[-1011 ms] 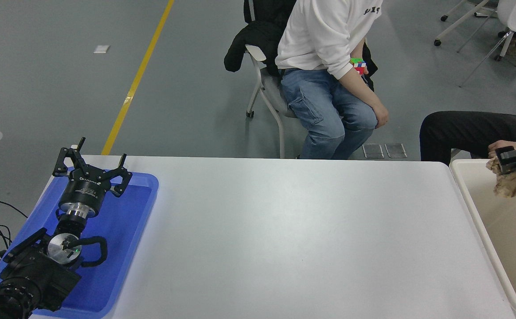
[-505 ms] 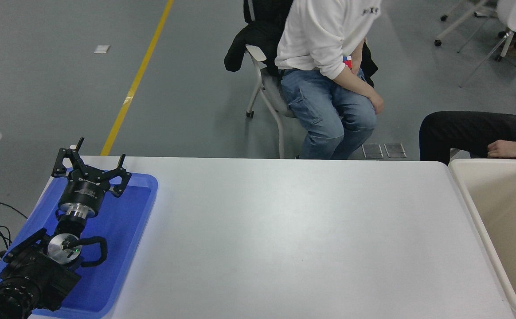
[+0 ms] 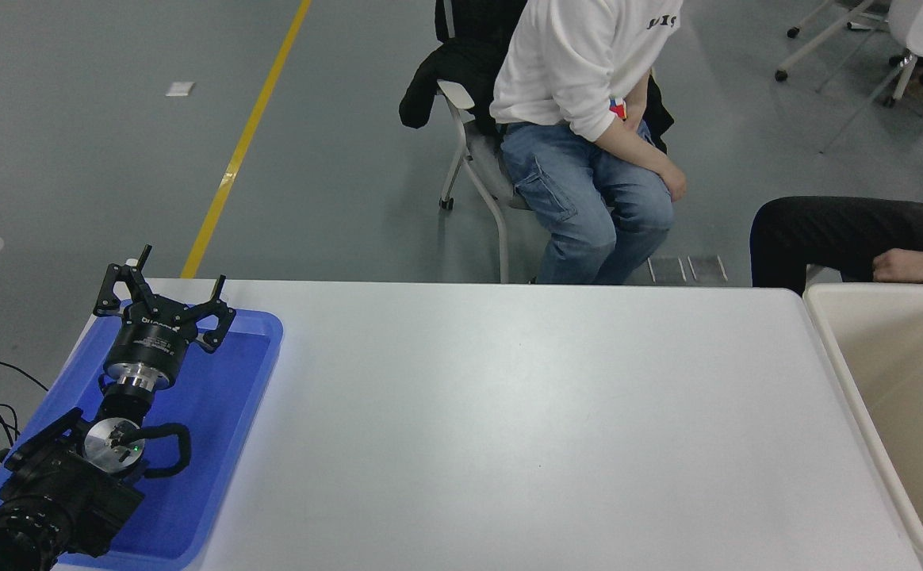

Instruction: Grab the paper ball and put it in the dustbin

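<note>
Dustbin sits at the right end of the white bench, its cream walls and thick rim cut off by the picture's right edge; of its inside we see only bare smooth wall and floor. We cannot spot the paper ball anywhere in the head view, neither on the bench top nor in the part of the tub that shows. Left gripper hangs over the far end of a shallow blue tray at the bench's left end, jaws spread wide and holding nothing, its black arm coming in from the lower left corner. We see no right arm or gripper in this view. Beyond the bench's far edge a person in a white top and blue jeans sits on a chair with a dark jacket over its back, and a second person's hand and dark trouser leg show just behind the dustbin's far rim.
</note>
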